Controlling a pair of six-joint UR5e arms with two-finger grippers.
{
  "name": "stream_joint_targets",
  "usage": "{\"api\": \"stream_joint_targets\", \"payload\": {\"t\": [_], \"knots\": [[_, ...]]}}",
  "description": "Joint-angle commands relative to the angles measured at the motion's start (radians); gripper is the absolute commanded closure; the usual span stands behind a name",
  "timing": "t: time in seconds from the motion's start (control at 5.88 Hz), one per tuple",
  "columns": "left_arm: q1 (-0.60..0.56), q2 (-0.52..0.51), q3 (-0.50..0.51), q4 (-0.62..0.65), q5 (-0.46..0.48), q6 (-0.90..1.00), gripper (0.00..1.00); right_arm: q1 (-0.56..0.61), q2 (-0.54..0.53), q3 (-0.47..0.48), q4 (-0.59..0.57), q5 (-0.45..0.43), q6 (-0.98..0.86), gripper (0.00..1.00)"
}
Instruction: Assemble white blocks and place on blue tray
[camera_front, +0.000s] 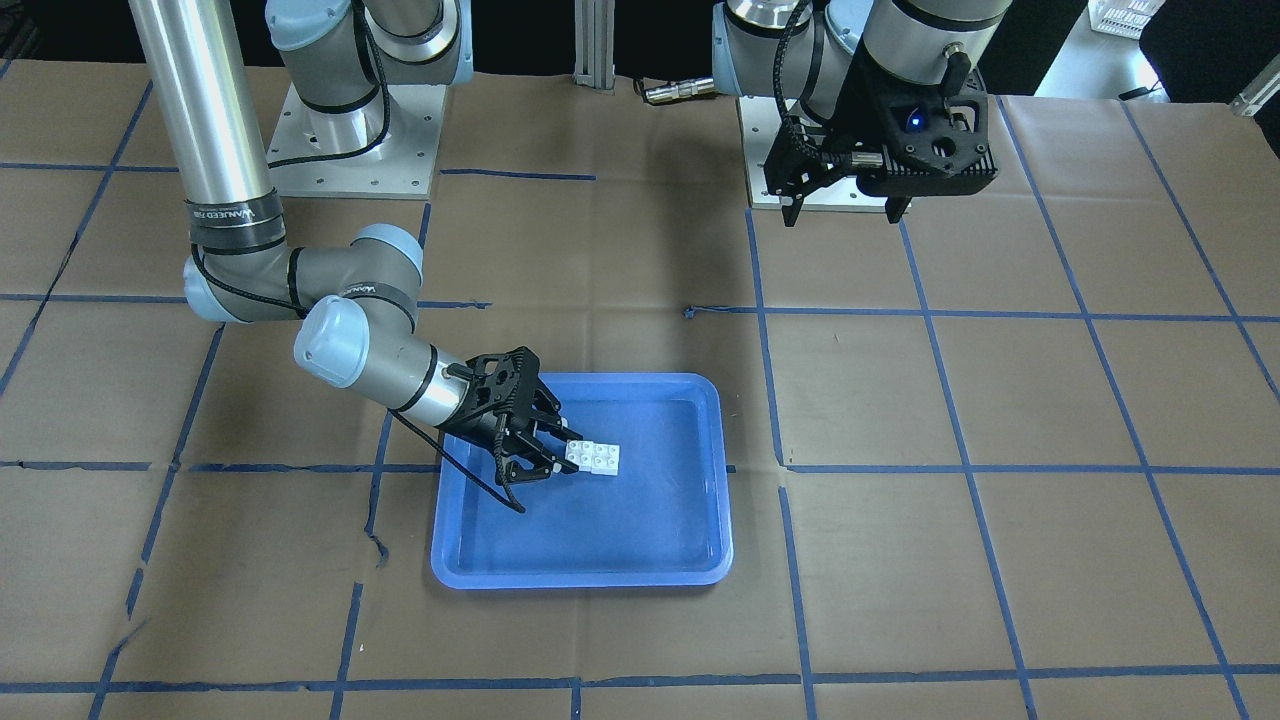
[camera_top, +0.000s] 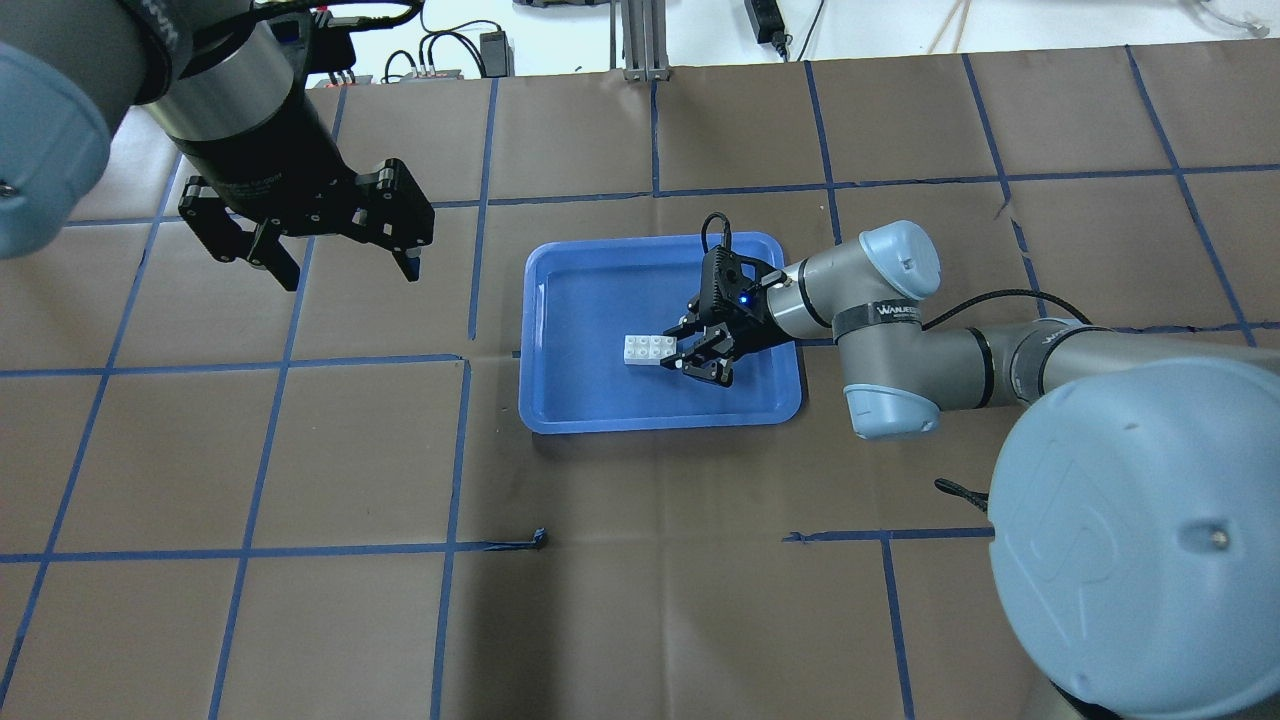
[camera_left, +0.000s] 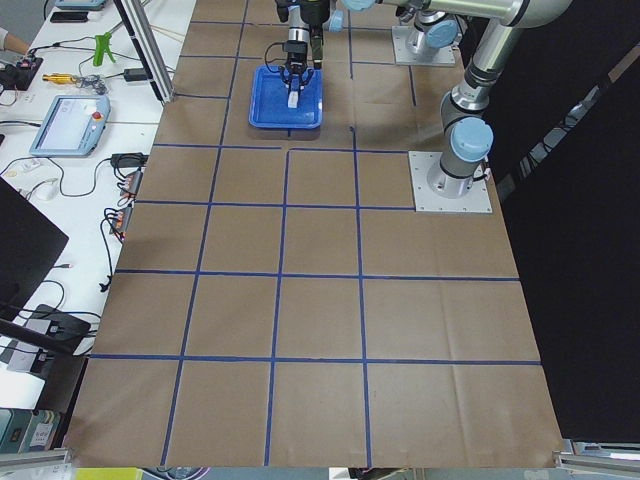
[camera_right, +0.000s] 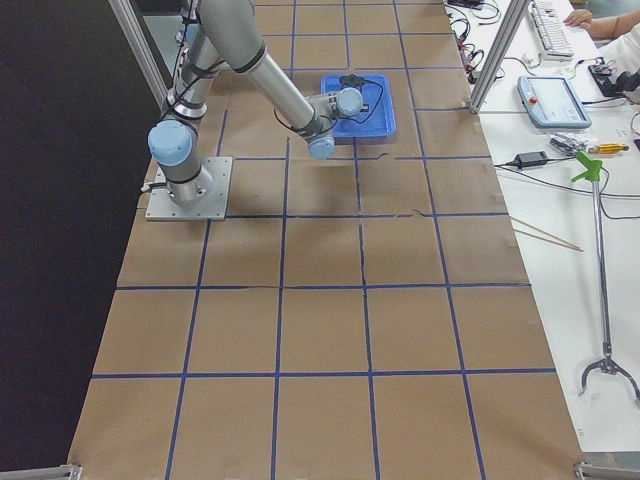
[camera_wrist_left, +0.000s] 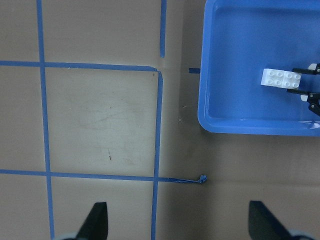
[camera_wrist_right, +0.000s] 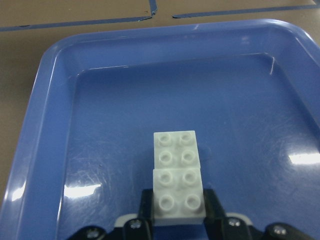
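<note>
The two white blocks (camera_front: 593, 457) sit joined in a row on the floor of the blue tray (camera_front: 580, 578). They also show in the overhead view (camera_top: 648, 349) and the left wrist view (camera_wrist_left: 281, 78). My right gripper (camera_top: 680, 352) reaches low into the tray (camera_top: 660, 422) from its right side. In the right wrist view its fingers (camera_wrist_right: 145, 202) press both sides of the near block (camera_wrist_right: 177, 195), while the far block (camera_wrist_right: 175, 150) juts out in front. My left gripper (camera_top: 350, 275) hangs open and empty high above the table, left of the tray.
Brown paper with a blue tape grid covers the table. The arms' base plates (camera_front: 355, 140) stand at the robot's edge. Benches with tools and a tablet (camera_left: 68, 122) line the far side. My right forearm (camera_top: 950, 350) lies over the table beside the tray.
</note>
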Motion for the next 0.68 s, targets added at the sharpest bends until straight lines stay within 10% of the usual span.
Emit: {"api": "stream_joint_targets", "payload": {"t": [0.0,0.51], "knots": [[0.007,-0.006,0.048,0.002,-0.009,-0.008,0.01,0.0,0.0,0.001,0.0,0.0,0.0,0.59],[0.005,0.008,0.075,0.0,-0.006,-0.011,0.01,0.0,0.002,-0.009,0.0,-0.002,0.0,0.59]]}}
